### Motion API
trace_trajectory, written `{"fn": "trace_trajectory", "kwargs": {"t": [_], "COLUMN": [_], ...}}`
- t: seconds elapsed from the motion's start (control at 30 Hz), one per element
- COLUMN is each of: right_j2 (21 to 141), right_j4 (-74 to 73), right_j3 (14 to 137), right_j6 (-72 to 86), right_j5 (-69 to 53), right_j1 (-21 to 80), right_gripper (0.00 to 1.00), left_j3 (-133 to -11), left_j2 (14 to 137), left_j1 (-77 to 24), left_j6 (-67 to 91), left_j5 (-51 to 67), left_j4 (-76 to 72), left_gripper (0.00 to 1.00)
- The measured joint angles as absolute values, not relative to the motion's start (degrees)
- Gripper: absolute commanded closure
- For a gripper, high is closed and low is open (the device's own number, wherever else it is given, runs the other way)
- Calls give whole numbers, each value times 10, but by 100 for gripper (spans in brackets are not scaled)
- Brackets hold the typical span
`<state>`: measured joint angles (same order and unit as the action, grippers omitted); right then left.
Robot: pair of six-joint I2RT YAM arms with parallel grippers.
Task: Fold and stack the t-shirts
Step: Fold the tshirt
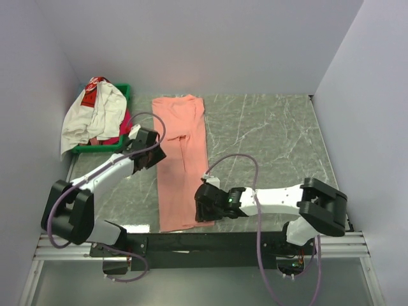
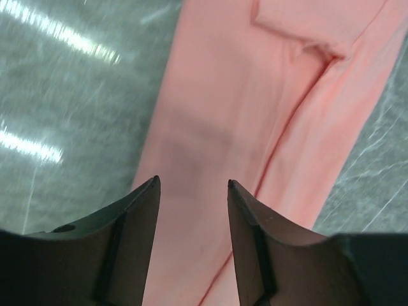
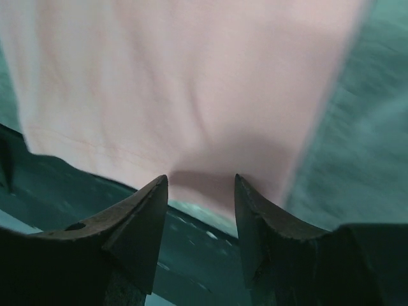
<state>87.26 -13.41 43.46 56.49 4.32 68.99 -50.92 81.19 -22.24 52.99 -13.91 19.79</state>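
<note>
Found the salmon-pink t-shirt (image 1: 182, 153) lying as a long narrow strip down the middle of the worktop (image 1: 274, 134), running from twelve to six o'clock, with its near hem reaching the black rail (image 1: 191, 242) at six. Saw the left gripper (image 2: 192, 191) at the strip's nine o'clock edge, released, jaws apart above the cloth and holding nothing. Saw the right gripper (image 3: 201, 182) at the five o'clock corner of the hem, likewise unclenched, with the cloth edge just ahead of its fingertips and nothing between them.

Judged the main risk to be a pinch taking only the top layer, opening the lengthwise fold on lifting. Reckoned also on a skewed fold from uneven pulls at two such different points. Feared a snag of the hem on the rail at six.

Noted the green tray (image 1: 124, 88) at ten o'clock, holding the white t-shirt (image 1: 95, 115) with its red patch, draped over the rim, and the magenta t-shirt (image 1: 125, 121) beneath. Placed both close beside the left arm, within reach of a careless sweep. Noted the purple cable (image 1: 245, 159) looping above the right arm, near the strip.
</note>
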Motion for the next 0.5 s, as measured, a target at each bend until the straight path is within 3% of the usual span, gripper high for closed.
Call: {"fn": "trace_trajectory", "kwargs": {"t": [0.23,0.5], "right_j2": [795,845], "right_j4": [-245,-282], "right_j3": [436,496], "right_j6": [563,542], "right_j5": [100,133], "right_j1": [696,733], "right_gripper": [51,57], "left_j3": [-419,-333], "left_j2": [694,588], "left_j1": [-275,-341], "left_j6": [569,659], "left_j5": [-135,-143], "left_j4": [244,310], "left_gripper": [59,64]}}
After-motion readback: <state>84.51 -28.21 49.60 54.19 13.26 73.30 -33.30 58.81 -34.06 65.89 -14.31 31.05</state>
